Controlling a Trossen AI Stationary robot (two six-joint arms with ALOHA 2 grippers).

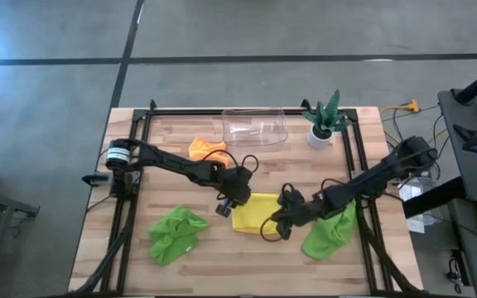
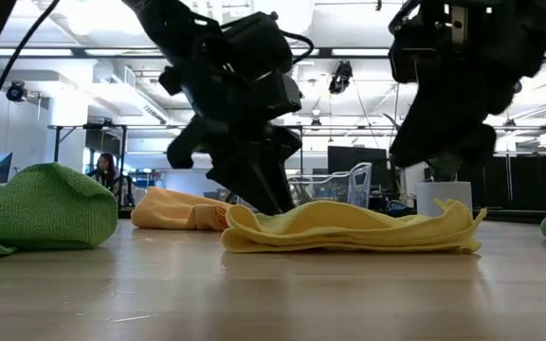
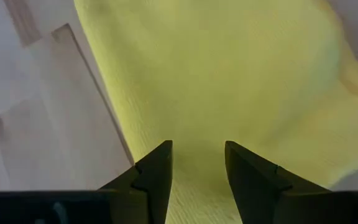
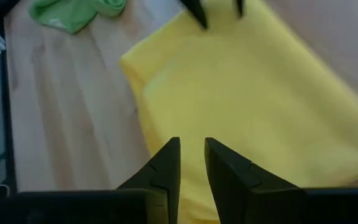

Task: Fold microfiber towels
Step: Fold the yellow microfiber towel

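A yellow towel (image 1: 253,213) lies flat on the table's middle, doubled over with a rounded fold at its left end (image 2: 231,233). My left gripper (image 1: 226,206) stands open, slanting down over the towel's left part (image 3: 197,163); its fingertips reach down to the cloth (image 2: 271,201). My right gripper (image 1: 278,226) hovers above the towel's near right part (image 4: 191,163), a narrow gap between its fingers and nothing in them; in the low view it hangs clear of the cloth (image 2: 436,142). One lime green towel (image 1: 176,234) lies crumpled near left, another (image 1: 330,234) near right. An orange towel (image 1: 207,150) lies bunched at the far left. My left gripper's fingertips (image 2: 275,203) come down at a slant from the table's left to the yellow towel's top layer near its left end (image 3: 197,134). Whether they touch the cloth I cannot tell; nothing is pinched between them. The towel lies flat on the table.
A clear plastic bin (image 1: 255,127) and a spiky green plant in a white pot (image 1: 321,124) stand at the table's far edge. Black frame rails (image 1: 135,165) run along the table's left and right sides. Bare wood shows at the near middle (image 1: 247,265).
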